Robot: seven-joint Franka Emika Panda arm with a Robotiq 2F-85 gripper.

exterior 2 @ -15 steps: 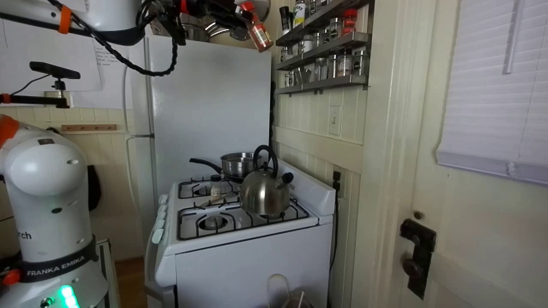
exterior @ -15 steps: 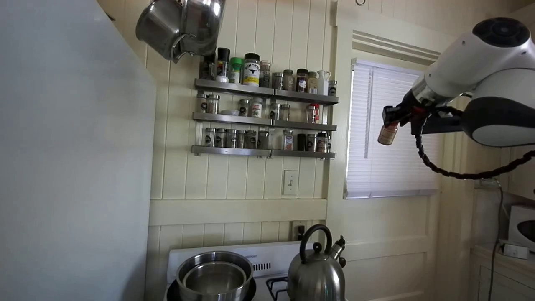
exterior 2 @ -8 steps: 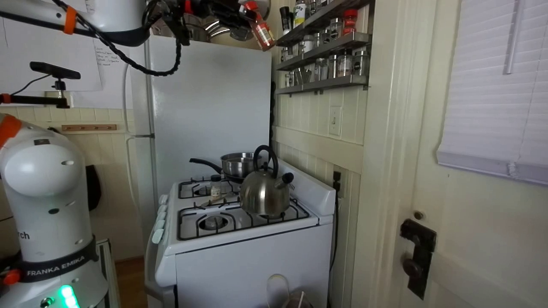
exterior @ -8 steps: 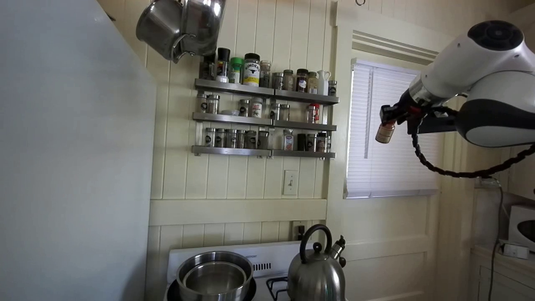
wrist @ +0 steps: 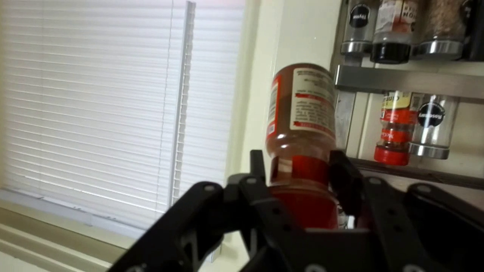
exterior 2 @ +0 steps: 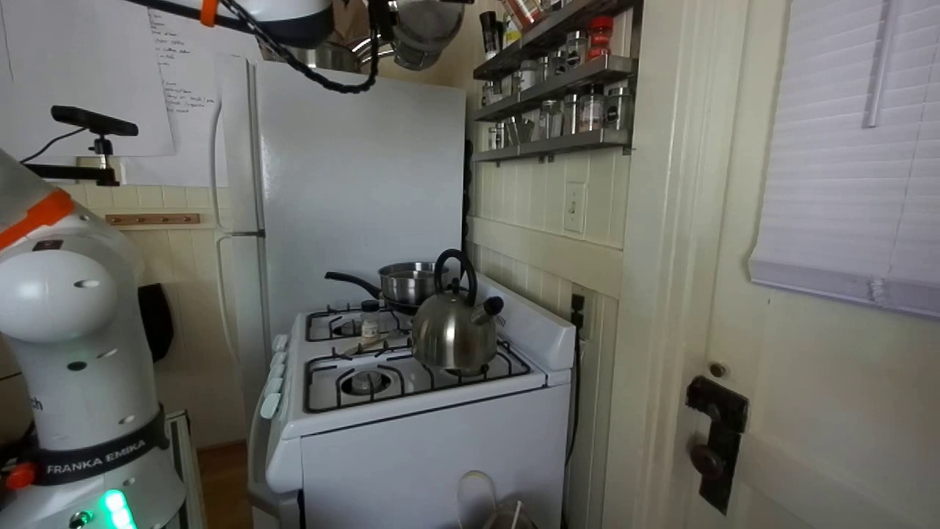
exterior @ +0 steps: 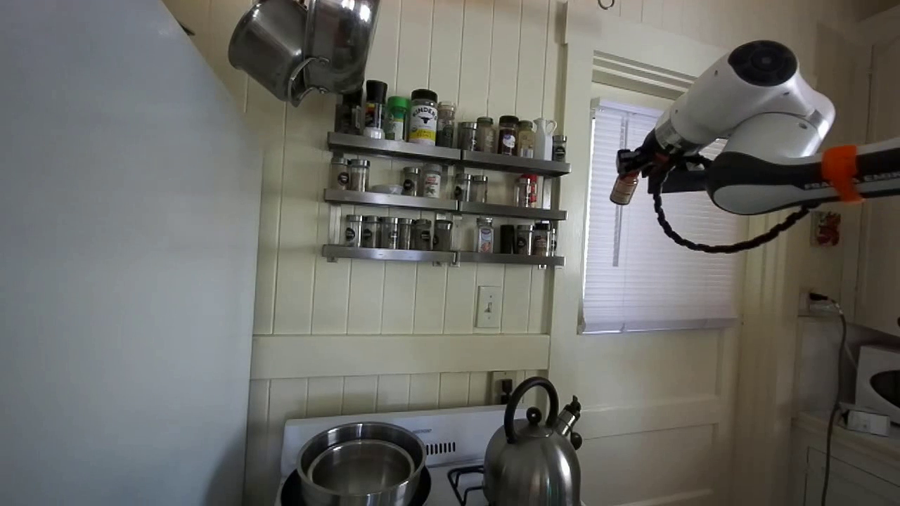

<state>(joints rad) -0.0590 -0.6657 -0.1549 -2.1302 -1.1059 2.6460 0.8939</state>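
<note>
My gripper (wrist: pixel 298 162) is shut on a spice bottle (wrist: pixel 302 107) with a red cap and reddish-brown contents. The fingers close around its neck near the cap. In an exterior view the bottle (exterior: pixel 623 190) hangs base down, slightly tilted, in front of the window blind and right of the spice shelves. In an exterior view the bottle (exterior 2: pixel 523 13) is partly cut off at the top edge and overlaps the upper shelf (exterior 2: pixel 547 37); the gripper there is mostly out of frame. The wrist view stands upside down and shows shelf jars beside the bottle, including a red-capped one (wrist: pixel 395 132).
Wall shelves in three tiers (exterior: pixel 394 199) carry several spice jars. Steel pots (exterior: pixel 271 49) hang at the upper left. A kettle (exterior 2: pixel 455 334), a pan (exterior 2: pixel 407 283) and a small jar (exterior 2: pixel 369 322) stand on the stove. A fridge (exterior 2: pixel 360 176) and a door (exterior 2: pixel 830 382) flank it.
The arm has moved up and closer to the shelves, carrying the bottle with it. The bottle stays gripped. The shelf jars and the stove items have not moved.
</note>
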